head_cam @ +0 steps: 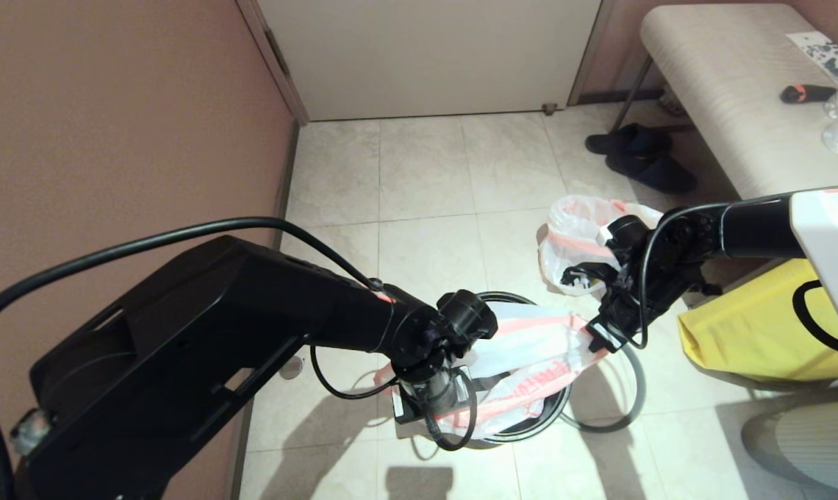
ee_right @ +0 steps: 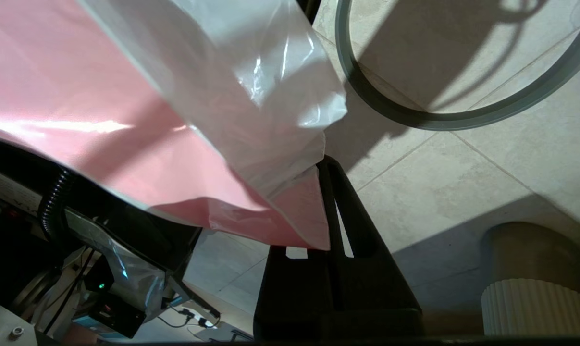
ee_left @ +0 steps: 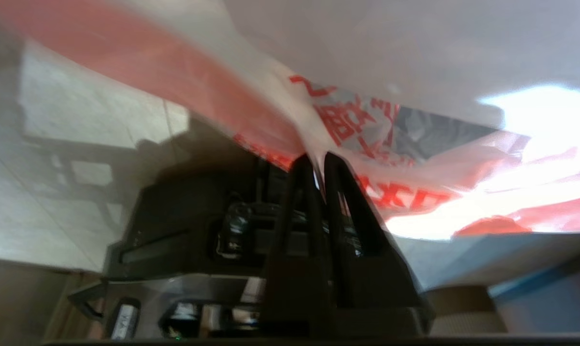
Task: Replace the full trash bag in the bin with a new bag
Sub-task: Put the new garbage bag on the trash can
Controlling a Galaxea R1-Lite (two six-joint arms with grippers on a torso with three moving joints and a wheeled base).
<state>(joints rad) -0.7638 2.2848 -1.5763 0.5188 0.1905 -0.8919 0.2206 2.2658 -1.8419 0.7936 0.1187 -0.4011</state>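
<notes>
The new bag (head_cam: 530, 347), thin white plastic with a pink-red band and red print, hangs stretched over the black bin (head_cam: 556, 415) between both grippers. My left gripper (head_cam: 422, 406) is shut on its near-left edge; in the left wrist view the closed gripper (ee_left: 317, 157) pinches the printed plastic (ee_left: 366, 120). My right gripper (head_cam: 594, 339) is shut on the bag's right corner, and the right wrist view shows this gripper (ee_right: 323, 163) nipping the film (ee_right: 198, 96). The full trash bag (head_cam: 575, 232) sits on the floor behind the right arm.
The bin's grey ring (head_cam: 639, 389) lies on the tiles right of the bin, also visible as the ring (ee_right: 366, 91) below the right gripper. A big yellow bag (head_cam: 759, 326), a bench (head_cam: 724, 83), dark slippers (head_cam: 641, 160) and a wall (head_cam: 113, 125) on the left bound the space.
</notes>
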